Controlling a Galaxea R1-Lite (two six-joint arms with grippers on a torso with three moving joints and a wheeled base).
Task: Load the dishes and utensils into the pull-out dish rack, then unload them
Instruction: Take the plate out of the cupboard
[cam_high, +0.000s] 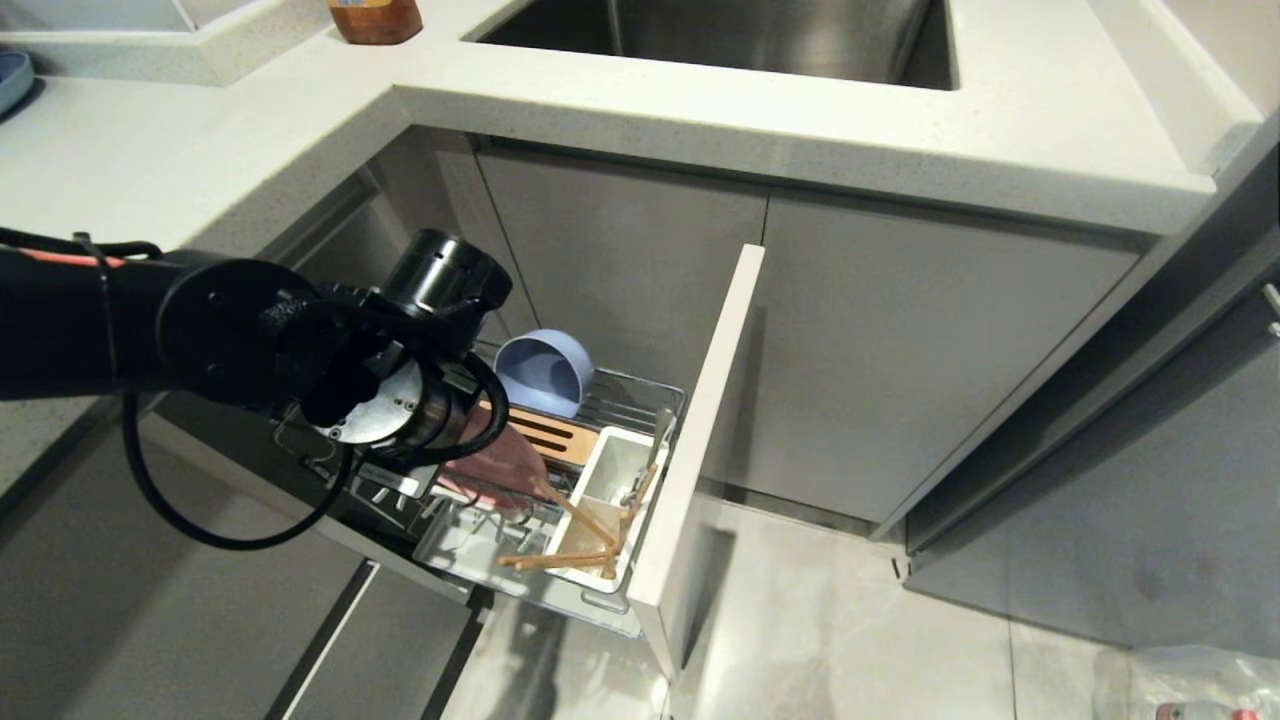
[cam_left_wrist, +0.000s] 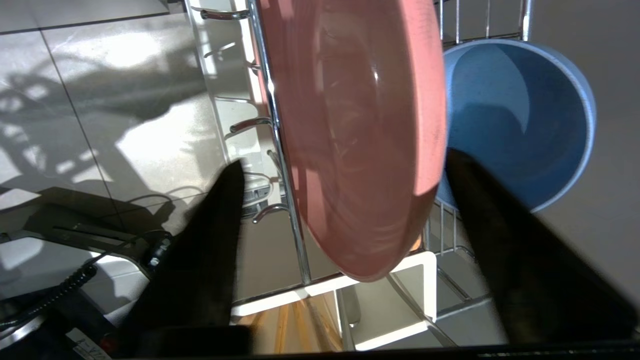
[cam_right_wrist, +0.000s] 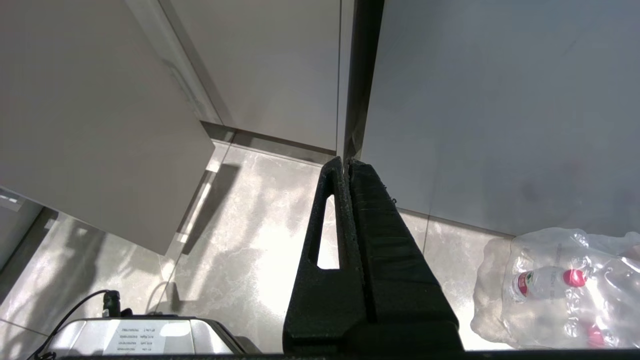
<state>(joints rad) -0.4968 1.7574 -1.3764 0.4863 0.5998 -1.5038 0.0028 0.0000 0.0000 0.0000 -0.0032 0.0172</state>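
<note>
Two pincers belong to the robot, and only the left pincer (cam_left_wrist: 345, 165) is at work. It hangs over the pull-out dish rack (cam_high: 640, 400), its black fingers (cam_left_wrist: 210, 240) spread wide, one on each side of the pink plate (cam_left_wrist: 350, 135), with a clear gap on only one side, so the plate is straddled, not clamped. The plate stands on edge among the rack's chrome wires, at the rack's near side, just beside the slotted copper-brown strip (cam_high: 545, 432). At the rack's front, against the pale grey front panel (cam_high: 700, 440), sits the white utensil caddy (cam_high: 605, 475). Several wooden chopsticks (cam_high: 570, 540) lie slanted in its nearer part, their ends sticking out over the rim, and the grey spoon (cam_high: 655, 445) leans in its farther part. Beyond the plate, deeper in the rack, the pale blue bowl (cam_high: 545, 370) rests tipped on its side, its hollow facing the plate; plate and bowl are close, though contact cannot be judged. Farther off, above the rack, runs the white table (cam_high: 800, 130) with a steel sink (cam_high: 740, 35). Away from the rack, the right pincer (cam_right_wrist: 347, 167) hangs parked over the floor, its fingers pressed together, near a clear bag of bottles (cam_right_wrist: 560, 290).
</note>
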